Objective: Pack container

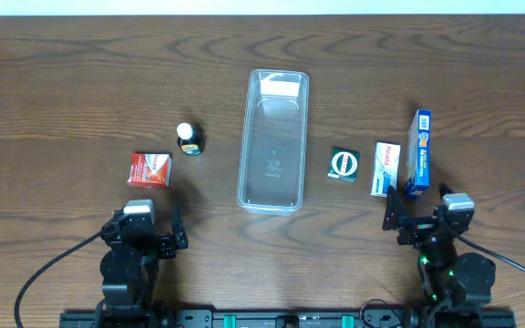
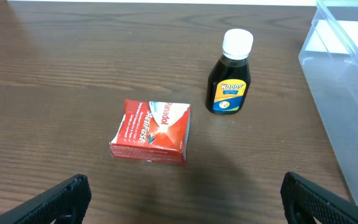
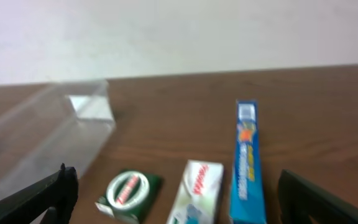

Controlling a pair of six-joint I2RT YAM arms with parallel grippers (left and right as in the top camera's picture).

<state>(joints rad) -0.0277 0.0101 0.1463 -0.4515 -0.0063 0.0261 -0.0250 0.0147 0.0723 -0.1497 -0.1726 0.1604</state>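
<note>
Dark wood-grain table [image 1: 62, 73] — pale wall [image 3: 166, 31] behind, container [image 1: 273, 137] centred.

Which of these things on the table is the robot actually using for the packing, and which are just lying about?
For the job: clear tray; likely going into it, the red box, dark bottle, green box, white box, blue box.
Lying about: only the robot's black cables at the near edge.
</note>
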